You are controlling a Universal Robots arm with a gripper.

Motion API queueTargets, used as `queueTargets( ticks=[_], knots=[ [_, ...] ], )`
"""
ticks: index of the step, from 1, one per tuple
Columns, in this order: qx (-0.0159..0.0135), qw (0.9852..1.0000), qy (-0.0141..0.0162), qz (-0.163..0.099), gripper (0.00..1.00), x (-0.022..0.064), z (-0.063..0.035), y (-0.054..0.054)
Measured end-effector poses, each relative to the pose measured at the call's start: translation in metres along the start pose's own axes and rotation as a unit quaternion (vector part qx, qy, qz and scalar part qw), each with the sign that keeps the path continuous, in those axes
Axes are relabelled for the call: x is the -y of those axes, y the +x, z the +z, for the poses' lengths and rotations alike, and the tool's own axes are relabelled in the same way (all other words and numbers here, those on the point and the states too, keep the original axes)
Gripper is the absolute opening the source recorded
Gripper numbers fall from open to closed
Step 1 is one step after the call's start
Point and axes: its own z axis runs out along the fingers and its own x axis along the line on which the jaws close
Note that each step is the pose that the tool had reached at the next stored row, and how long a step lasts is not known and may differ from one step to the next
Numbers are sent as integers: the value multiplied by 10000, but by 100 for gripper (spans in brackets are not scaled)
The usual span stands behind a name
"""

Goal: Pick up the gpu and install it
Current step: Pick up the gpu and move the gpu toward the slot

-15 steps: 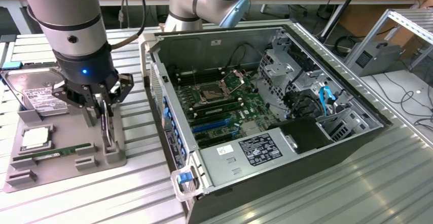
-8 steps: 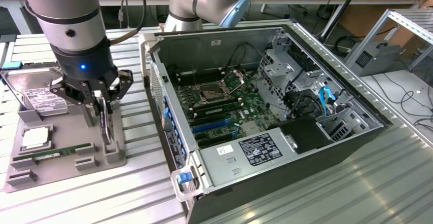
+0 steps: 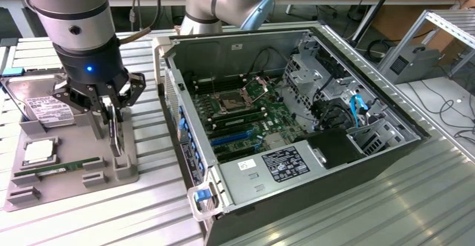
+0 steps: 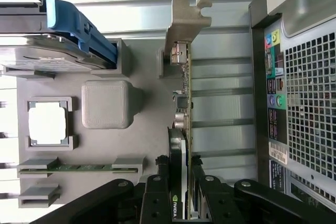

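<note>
Gpu (image 4: 185,93): thin flat card, brownish board, silvery bracket, held on edge just above the matte grey moulded holder (image 4: 142,129). We note the gripper (image 4: 179,166) clamped on its two faces. We judge the grasp made; carrying and seating in the open steel case (image 3: 215,57) remain.

gpu (image 4: 184,98): thin card, held on edge above grey holder (image 3: 63,187), silvery bracket (image 4: 185,22) at one end.

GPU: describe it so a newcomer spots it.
At the exterior view's left, beside the open PC case, lies a grey tray. The gpu is held on edge just above it, in the gripper. Unlike the boxy hard drive and green memory stick, it is a thin upright card.
</note>
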Motion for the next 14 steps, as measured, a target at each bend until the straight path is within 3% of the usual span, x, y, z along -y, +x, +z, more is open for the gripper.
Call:
queueTargets(
  ticks=[14],
  knots=[
    [-1,10000,-3,0,27,-4,-120,-2]
  ],
)
